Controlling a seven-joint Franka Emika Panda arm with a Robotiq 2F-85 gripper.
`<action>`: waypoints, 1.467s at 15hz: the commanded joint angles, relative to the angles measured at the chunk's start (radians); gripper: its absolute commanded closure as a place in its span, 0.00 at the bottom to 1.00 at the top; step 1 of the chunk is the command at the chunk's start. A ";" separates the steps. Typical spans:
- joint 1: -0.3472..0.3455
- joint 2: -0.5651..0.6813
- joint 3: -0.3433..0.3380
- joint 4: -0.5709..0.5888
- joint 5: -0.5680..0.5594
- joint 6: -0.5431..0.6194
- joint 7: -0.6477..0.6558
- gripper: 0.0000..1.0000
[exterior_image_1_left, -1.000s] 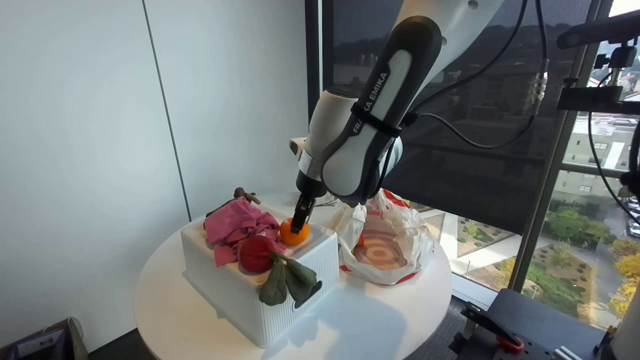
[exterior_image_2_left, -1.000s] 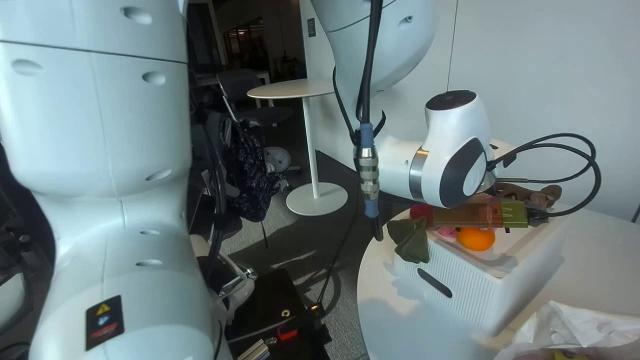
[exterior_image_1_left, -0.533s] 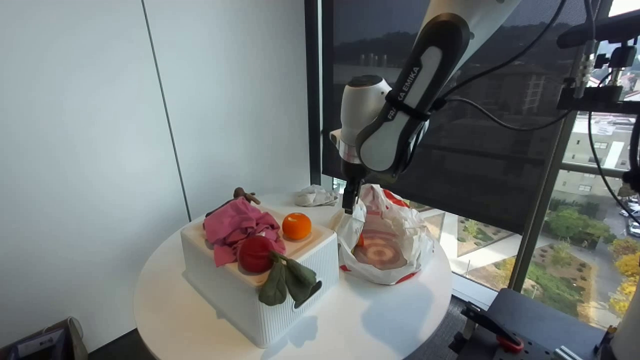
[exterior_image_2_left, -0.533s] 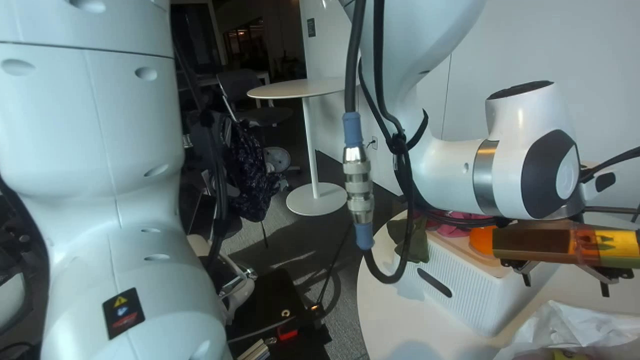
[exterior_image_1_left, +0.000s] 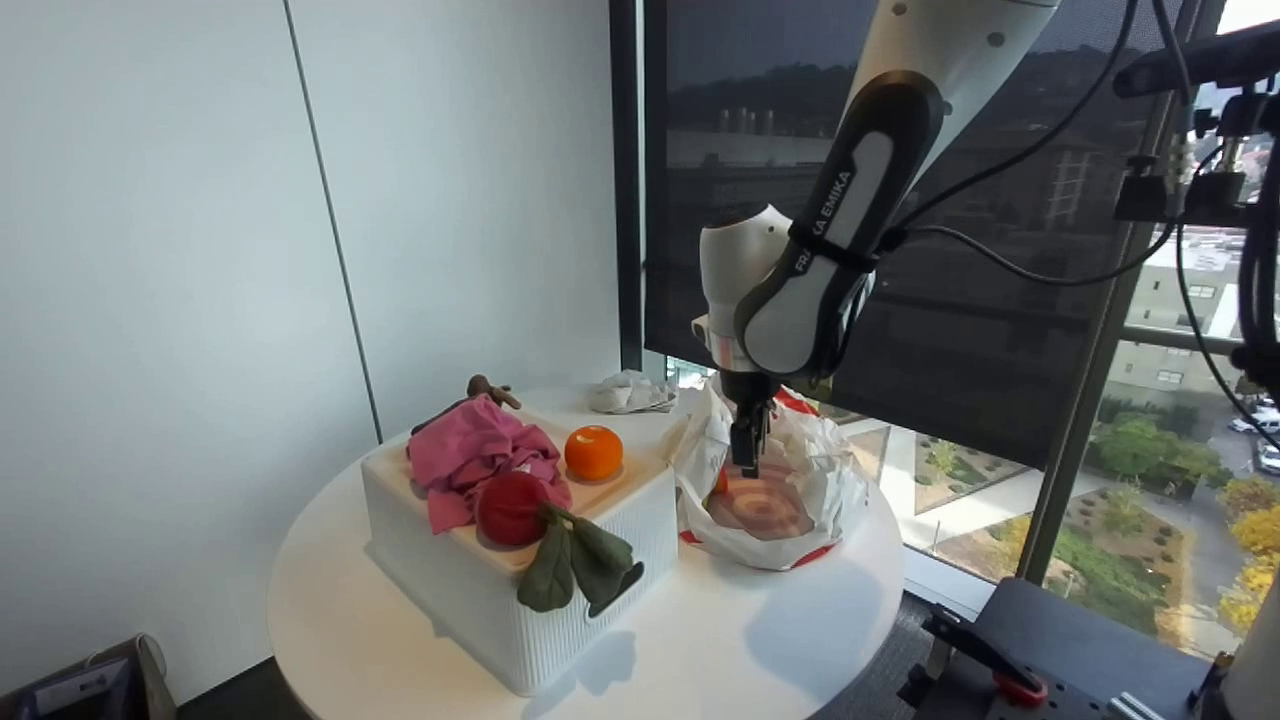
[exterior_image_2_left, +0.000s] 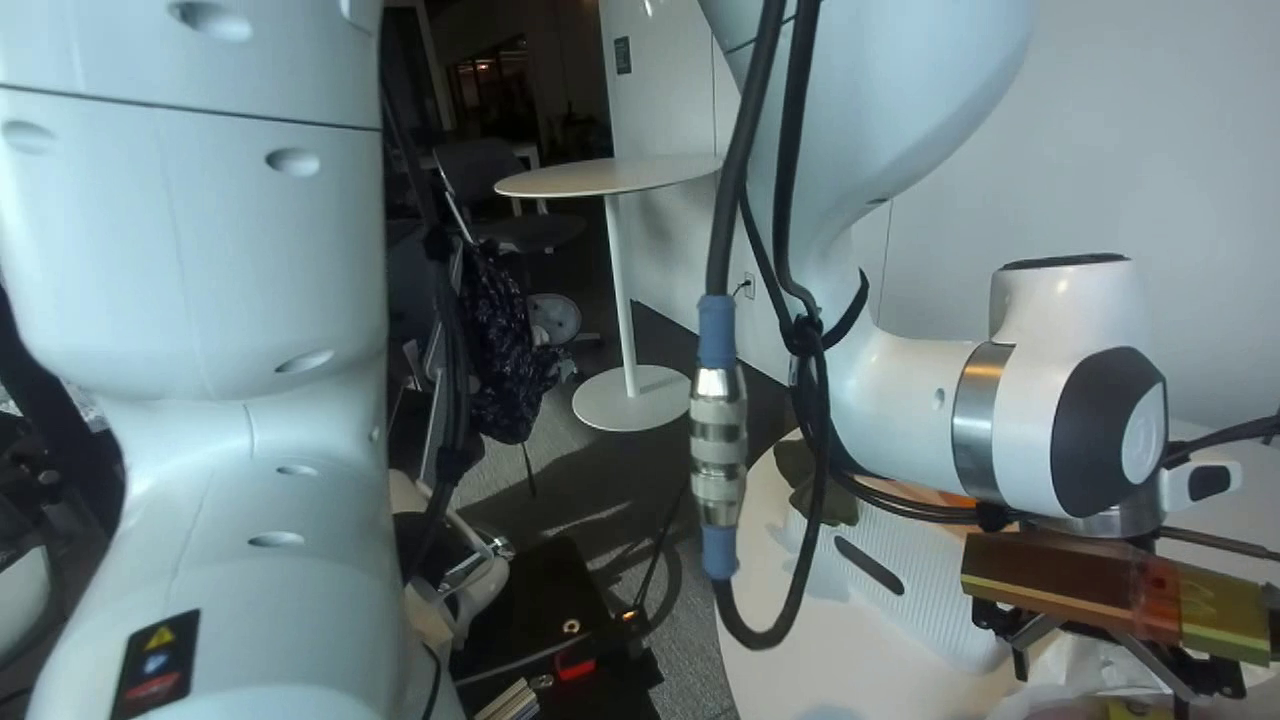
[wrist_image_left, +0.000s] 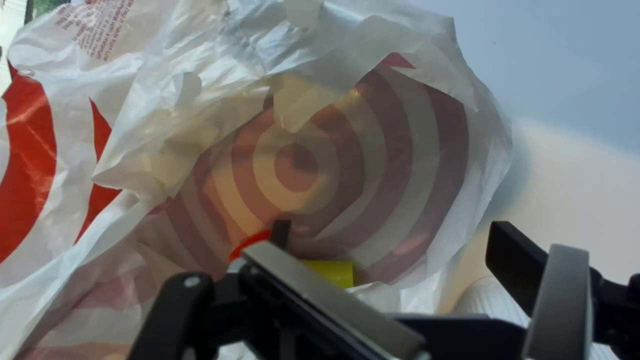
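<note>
White plastic bag (wrist_image_left: 240, 65) under spread fingers (wrist_image_left: 562, 295)

Fingers released, set wide apart, with a broad gap between both in the wrist view. Pointing down at the open mouth of the bag; contact with the crumpled film impossible to tell from these angles. Bag gaping on a round white surface (exterior_image_1_left: 700, 660), just beside a ribbed white box (exterior_image_1_left: 655, 520), and printed with target-like red rings plus a bold red band. Showing within the opening, partly hidden behind one of the fingers: a red thing (wrist_image_left: 247, 244) and a yellow thing (wrist_image_left: 332, 272), both too covered to name.

Resting on the box top, toward the end nearest the bag, an orange fruit-like ball (exterior_image_1_left: 594, 453), well apart from the fingers. Near it, a rumpled pink cloth (exterior_image_1_left: 480, 445). In an exterior view, in front of the cloth, a round red thing (exterior_image_1_left: 511, 508) with green leaves (exterior_image_1_left: 549, 570), drooping over the box edge near an oval handle slot (exterior_image_2_left: 870, 565); behind the cloth, a brown thing (exterior_image_1_left: 485, 387), partly covered. Farther back on the surface, a crumpled white wrapper (exterior_image_1_left: 630, 392).

Overhead in both exterior views, a white and black arm (exterior_image_1_left: 785, 320), bent downward toward the bag. Beyond, a pale wall (exterior_image_1_left: 470, 180), a dark blind (exterior_image_1_left: 950, 340) and, outside, trees (exterior_image_1_left: 1140, 440).
</note>
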 joint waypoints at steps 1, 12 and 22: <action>-0.058 0.119 0.021 0.064 -0.036 0.090 0.032 0.00; -0.190 0.348 0.133 0.259 0.079 0.175 -0.158 0.00; -0.328 0.450 0.259 0.404 0.081 0.132 -0.495 0.00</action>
